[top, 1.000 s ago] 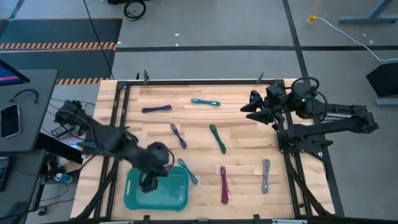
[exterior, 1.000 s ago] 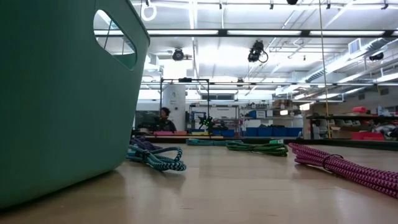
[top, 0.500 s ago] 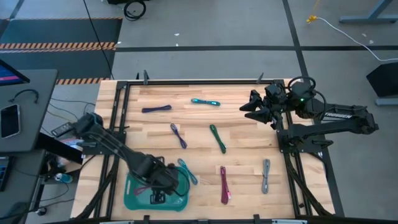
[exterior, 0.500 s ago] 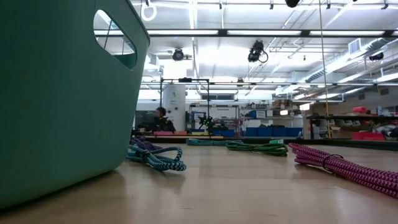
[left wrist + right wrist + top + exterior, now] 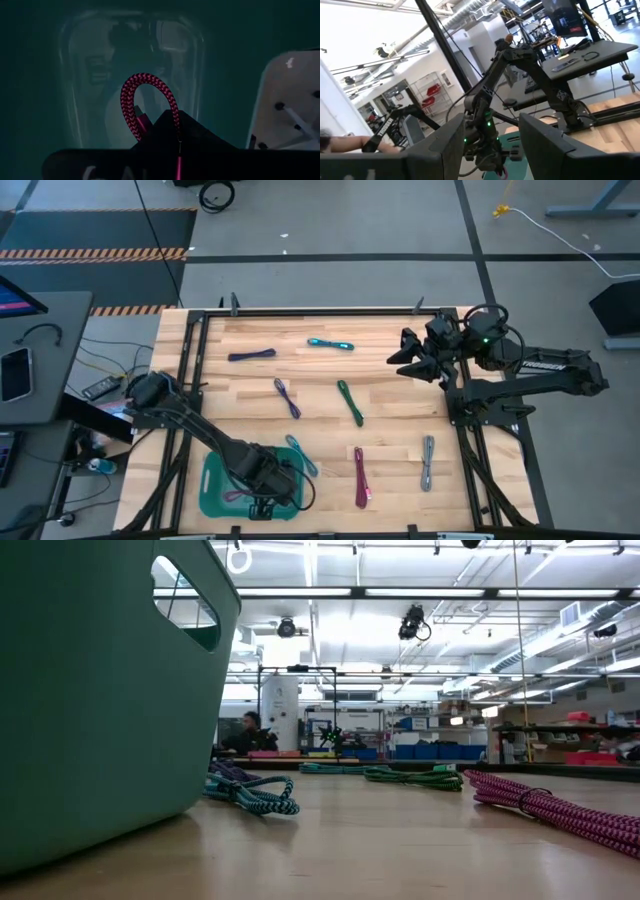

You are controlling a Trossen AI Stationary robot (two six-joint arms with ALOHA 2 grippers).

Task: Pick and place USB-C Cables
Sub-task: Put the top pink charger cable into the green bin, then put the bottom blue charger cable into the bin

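Wooden tabletop (image 5: 390,435) has seven cables loose mid-frame. We've got our left gripper (image 5: 262,498) down in the teal bin (image 5: 214,502), lower left, clamped on a magenta cable (image 5: 131,102); right gripper (image 5: 408,357) waits spread, upper right.

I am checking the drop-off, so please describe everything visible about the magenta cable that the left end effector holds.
The magenta cable is thin, with a braided pink-and-black woven sheath. It is bent into a narrow loop that rises from the shut left end effector, which pinches both strands. Its connector ends are visible. It hangs inside the teal bin, above the floor; whether it touches the bin cannot be told.
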